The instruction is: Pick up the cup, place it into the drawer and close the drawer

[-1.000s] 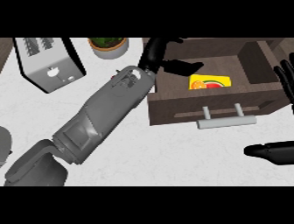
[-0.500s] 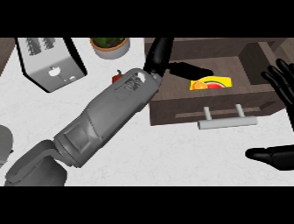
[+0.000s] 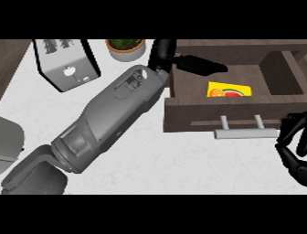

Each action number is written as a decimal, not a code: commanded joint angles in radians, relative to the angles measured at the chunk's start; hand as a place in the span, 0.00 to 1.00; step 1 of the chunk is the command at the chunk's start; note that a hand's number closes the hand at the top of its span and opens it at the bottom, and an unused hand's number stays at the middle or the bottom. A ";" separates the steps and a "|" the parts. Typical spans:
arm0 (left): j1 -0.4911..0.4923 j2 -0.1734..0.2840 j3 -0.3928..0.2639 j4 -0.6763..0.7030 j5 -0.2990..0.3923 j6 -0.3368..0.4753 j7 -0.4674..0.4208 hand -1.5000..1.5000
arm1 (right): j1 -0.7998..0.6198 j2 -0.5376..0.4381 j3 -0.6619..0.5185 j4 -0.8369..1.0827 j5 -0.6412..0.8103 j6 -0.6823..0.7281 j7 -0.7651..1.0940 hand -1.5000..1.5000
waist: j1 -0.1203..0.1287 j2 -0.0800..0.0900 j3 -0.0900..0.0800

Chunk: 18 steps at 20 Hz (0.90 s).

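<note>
Drawer open; no legible writing; left robot hand fingers straight; right robot hand curled, empty.

Right hand cut off by the right edge of the frame; palm mostly out of view. Toaster and potted plant clipped at the upper edge. Left hand covers the drawer's upper left corner; whether it holds anything cannot be told.
</note>
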 commanded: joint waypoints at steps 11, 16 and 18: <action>0.137 0.248 0.115 -0.315 -0.006 -0.058 0.165 0.00 | -0.012 0.017 0.142 0.020 0.390 -0.089 0.021 1.00 | 0.043 -0.003 0.000; 0.344 0.348 0.107 -0.549 0.003 -0.068 0.206 0.00 | -0.053 0.023 0.190 0.119 0.559 -0.165 -0.040 1.00 | 0.067 -0.009 0.000; 0.394 0.352 0.117 -0.585 0.003 -0.072 0.186 0.00 | -0.052 0.023 0.269 0.172 0.670 -0.189 -0.079 1.00 | 0.065 -0.006 0.000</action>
